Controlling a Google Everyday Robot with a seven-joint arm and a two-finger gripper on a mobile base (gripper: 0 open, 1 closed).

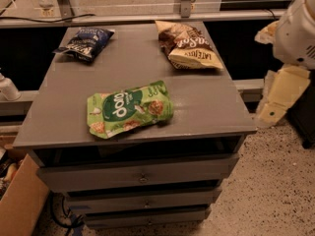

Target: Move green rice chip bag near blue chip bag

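The green rice chip bag (130, 108) lies flat near the front middle of the grey cabinet top (206, 102). The blue chip bag (85, 43) lies at the back left corner, well apart from the green bag. My gripper (278, 95) hangs off the right side of the cabinet, beside its right edge and above the floor, under the white arm (297, 29). It touches no bag and holds nothing that I can see.
A brown and cream chip bag (188, 45) lies at the back right of the top. The cabinet has drawers (142, 176) in front. A cardboard box (19, 200) stands on the floor at lower left. A rail (147, 17) runs behind the cabinet.
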